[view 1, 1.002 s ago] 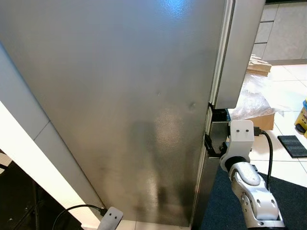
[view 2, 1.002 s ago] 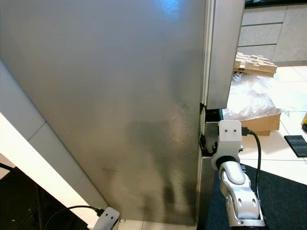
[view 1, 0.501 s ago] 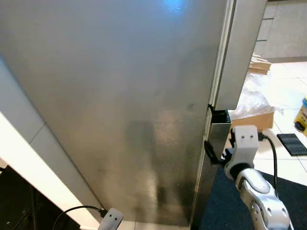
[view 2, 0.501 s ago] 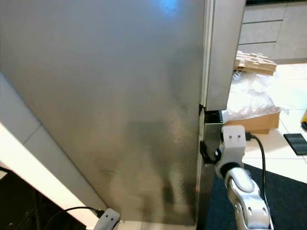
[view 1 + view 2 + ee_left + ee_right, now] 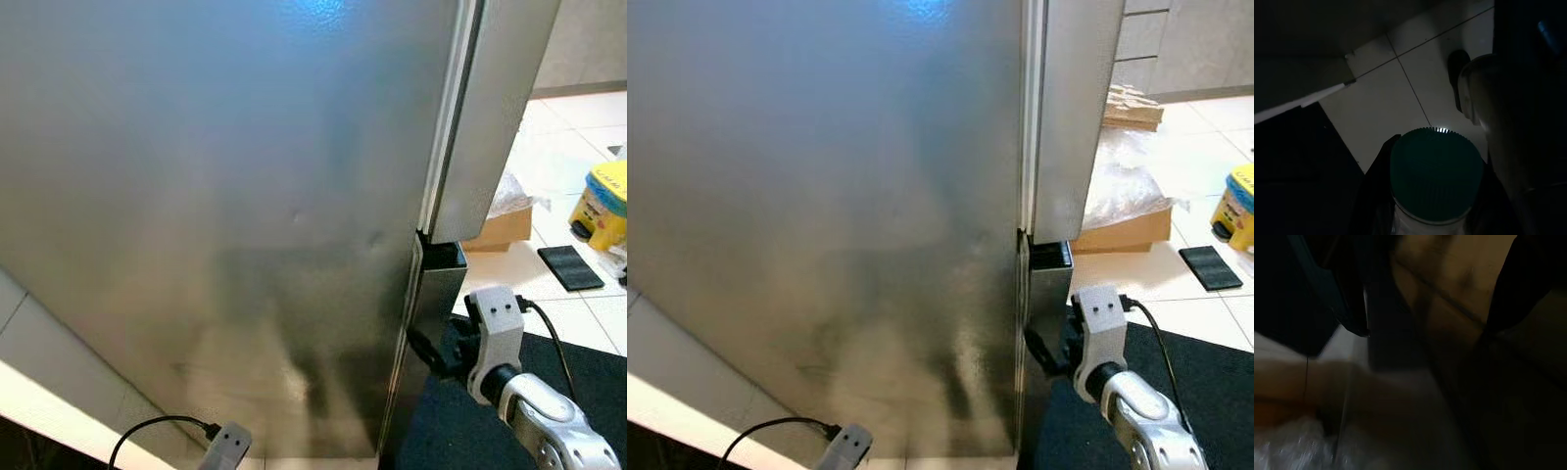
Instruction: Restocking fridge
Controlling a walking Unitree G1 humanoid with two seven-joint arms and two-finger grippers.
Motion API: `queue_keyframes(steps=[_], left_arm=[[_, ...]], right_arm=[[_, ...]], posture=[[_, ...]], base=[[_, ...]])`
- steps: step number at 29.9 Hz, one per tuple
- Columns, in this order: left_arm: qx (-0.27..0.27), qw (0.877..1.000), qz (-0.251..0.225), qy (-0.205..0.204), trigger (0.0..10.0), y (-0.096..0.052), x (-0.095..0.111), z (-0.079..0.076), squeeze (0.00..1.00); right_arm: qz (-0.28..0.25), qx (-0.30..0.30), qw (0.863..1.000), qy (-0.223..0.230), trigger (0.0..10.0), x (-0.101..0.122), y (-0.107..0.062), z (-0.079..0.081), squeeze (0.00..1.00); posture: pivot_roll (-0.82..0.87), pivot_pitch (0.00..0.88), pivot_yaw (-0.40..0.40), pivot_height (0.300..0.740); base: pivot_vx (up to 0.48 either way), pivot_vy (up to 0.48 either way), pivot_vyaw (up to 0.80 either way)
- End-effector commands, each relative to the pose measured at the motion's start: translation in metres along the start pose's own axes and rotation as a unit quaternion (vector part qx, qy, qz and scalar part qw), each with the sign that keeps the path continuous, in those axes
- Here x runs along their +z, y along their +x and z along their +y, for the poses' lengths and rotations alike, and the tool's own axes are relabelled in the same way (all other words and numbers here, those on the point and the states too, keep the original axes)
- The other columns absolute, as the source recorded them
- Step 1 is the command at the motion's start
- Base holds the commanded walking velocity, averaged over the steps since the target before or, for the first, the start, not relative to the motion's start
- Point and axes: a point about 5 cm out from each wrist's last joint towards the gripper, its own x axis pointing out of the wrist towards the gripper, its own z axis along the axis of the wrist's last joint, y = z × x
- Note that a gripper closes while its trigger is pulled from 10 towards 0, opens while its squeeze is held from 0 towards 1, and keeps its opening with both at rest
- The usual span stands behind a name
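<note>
— While standing this close to the fridge door (image 5: pixel 245 196), how far along?
— Early, judging by the look of it. Door closed, nothing put away yet. Right gripper (image 5: pixel 431 351) drawing back from the door's edge, low down, near the dark gap where upper and lower panels meet. Hard to say whether touching the edge or just beside it.
— Fingers apart or together there?
— Spread wide in the right wrist view, with nothing between them.
— And the thing to stock?
— Bottle (image 5: pixel 1432 183) with a ribbed teal cap, clamped between the left gripper (image 5: pixel 1430 196) fingers, hanging low over pale floor tiles (image 5: pixel 1396 98). Left arm otherwise idle at the side.
— So what remains?
— Nearly everything, probably: get the door open, then set the bottle inside, then close up.
— Room?
— Brushed steel side wall, blurred, with a light glare near the top edge. Light tiled floor, dark mat (image 5: pixel 1176 362) underfoot to the right. Cardboard box (image 5: pixel 1122 230) with crumpled clear plastic (image 5: pixel 1127 186) behind the fridge's right side, yellow tub (image 5: pixel 602 201) and a small black pad (image 5: pixel 568 267) farther right. Grey cabinets at the back.
</note>
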Motion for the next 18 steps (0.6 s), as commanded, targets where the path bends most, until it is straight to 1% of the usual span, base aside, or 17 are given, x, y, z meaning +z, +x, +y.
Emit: queue_keyframes(steps=[1, 2, 5, 7, 8, 11, 14, 15, 16, 18], left_arm=[[0.002, 1.0, 0.01, 0.002, 10.0, -0.001, -0.006, 0.002, 0.0], [0.002, 1.0, 0.01, 0.002, 10.0, -0.001, -0.006, 0.002, 0.0], [0.003, 1.0, 0.01, 0.001, 10.0, -0.001, -0.006, 0.002, 0.0], [0.003, 1.0, 0.01, 0.0, 10.0, -0.001, -0.006, 0.002, 0.0], [0.003, 1.0, 0.01, 0.0, 10.0, -0.001, -0.006, 0.002, 0.0], [0.004, 1.0, 0.01, -0.001, 10.0, -0.002, -0.006, 0.002, 0.0], [0.006, 1.0, 0.01, -0.002, 10.0, -0.002, -0.007, 0.003, 0.0], [0.006, 1.0, 0.01, -0.002, 10.0, -0.002, -0.007, 0.003, 0.0], [0.006, 1.0, 0.01, -0.002, 10.0, -0.002, -0.007, 0.003, 0.0], [0.006, 1.0, 0.011, 0.0, 10.0, -0.002, -0.007, 0.003, 0.0]], right_arm=[[0.034, 0.027, 0.999, 0.001, 10.0, -0.016, 0.001, 0.008, 0.0], [0.034, 0.027, 0.999, 0.001, 10.0, -0.016, 0.001, 0.008, 0.0], [0.06, 0.059, 0.996, 0.007, 10.0, -0.036, 0.0, 0.015, 0.0], [0.079, 0.059, 0.995, 0.018, 10.0, -0.05, -0.001, 0.015, 0.0], [0.079, 0.059, 0.995, 0.018, 10.0, -0.05, -0.001, 0.015, 0.0], [0.12, 0.039, 0.992, 0.015, 10.0, -0.073, -0.002, 0.01, 0.0], [0.156, -0.012, 0.987, 0.044, 10.0, -0.1, -0.004, 0.0, 0.0], [0.161, -0.021, 0.985, 0.049, 10.0, -0.105, -0.004, -0.002, 0.0], [0.161, -0.021, 0.985, 0.049, 10.0, -0.105, -0.004, -0.002, 0.0], [0.173, -0.059, 0.982, 0.054, 10.0, -0.117, -0.005, -0.008, 0.0]], posture=[[-0.17, 0.0, 0.124, 0.74], [-0.17, 0.0, 0.124, 0.74], [-0.17, 0.0, 0.122, 0.74], [-0.17, 0.0, 0.122, 0.74], [-0.17, 0.0, 0.122, 0.74], [-0.17, 0.0, 0.123, 0.74], [-0.16, 0.0, 0.122, 0.74], [-0.16, 0.0, 0.122, 0.74], [-0.16, 0.0, 0.122, 0.74], [-0.16, 0.0, 0.122, 0.74]], base=[[0.0, 0.0, 0.0], [0.0, 0.0, 0.0], [0.0, 0.0, 0.0], [0.0, 0.0, 0.0], [0.0, 0.0, 0.0], [0.0, 0.0, 0.0], [0.0, 0.0, 0.0], [0.0, 0.0, 0.0], [0.0, 0.0, 0.0], [0.0, 0.0, 0.0]])
